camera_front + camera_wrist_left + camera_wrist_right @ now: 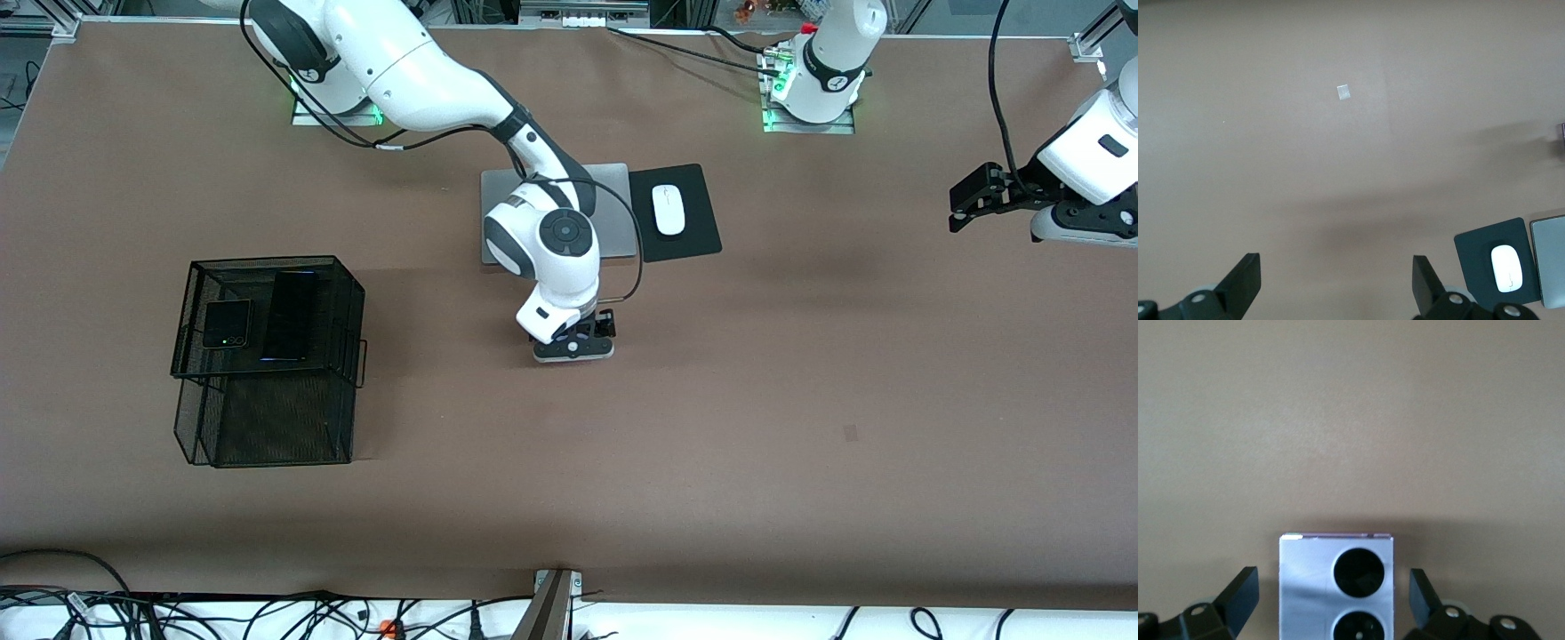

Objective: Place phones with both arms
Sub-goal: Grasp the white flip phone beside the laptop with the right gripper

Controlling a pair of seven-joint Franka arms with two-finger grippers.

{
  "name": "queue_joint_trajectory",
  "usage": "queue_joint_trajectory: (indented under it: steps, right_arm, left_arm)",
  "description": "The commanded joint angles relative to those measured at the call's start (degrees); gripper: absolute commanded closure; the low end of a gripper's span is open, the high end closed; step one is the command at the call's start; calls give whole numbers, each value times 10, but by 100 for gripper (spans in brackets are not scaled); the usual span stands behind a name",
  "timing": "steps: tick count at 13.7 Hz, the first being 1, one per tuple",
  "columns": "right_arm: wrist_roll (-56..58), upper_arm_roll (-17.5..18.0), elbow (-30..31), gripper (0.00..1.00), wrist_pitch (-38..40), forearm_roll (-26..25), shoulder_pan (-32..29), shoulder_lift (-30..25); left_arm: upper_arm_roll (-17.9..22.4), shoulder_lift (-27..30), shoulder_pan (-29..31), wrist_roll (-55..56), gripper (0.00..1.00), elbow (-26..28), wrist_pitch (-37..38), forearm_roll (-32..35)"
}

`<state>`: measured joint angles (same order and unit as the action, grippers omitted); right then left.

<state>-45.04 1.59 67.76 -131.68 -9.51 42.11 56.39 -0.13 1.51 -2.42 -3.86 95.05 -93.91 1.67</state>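
The lilac-white flip phone (1305,587) with two black circles lies flat on the brown table (711,400), near the middle and nearer the front camera than the laptop. My right gripper (1333,587) is open and straddles it, with a gap on each side; in the front view the right gripper (576,341) covers most of the lilac-white phone (553,354). The small square black flip phone (227,323) and the long slim black slab phone (292,316) lie on the top tier of a black mesh basket (191,391). My left gripper (965,200) is open and empty, waiting in the air at the left arm's end.
A grey laptop (613,204) lies partly under the right arm, with a white mouse (669,209) on a black pad (698,236) beside it. The left wrist view shows the mouse (1506,268), its pad (1475,260) and a small pale patch (1343,92) on the table.
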Motion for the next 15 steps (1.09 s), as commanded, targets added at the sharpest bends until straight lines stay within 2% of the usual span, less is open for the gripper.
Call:
queue_joint_trajectory:
  steps: [1,11,15]
  right_arm:
    - [-8,4,-19,0,-7,-11,-1,20]
    - [-8,8,-18,0,6,-5,-2,20]
    - [-40,9,-17,0,23,-3,-4,18]
  left_arm:
    - [2,2,-3,-10,0,-3,10,-2]
    - [2,2,-2,-12,0,-3,14,-2]
    - [2,2,-2,-11,0,-4,21,-2]
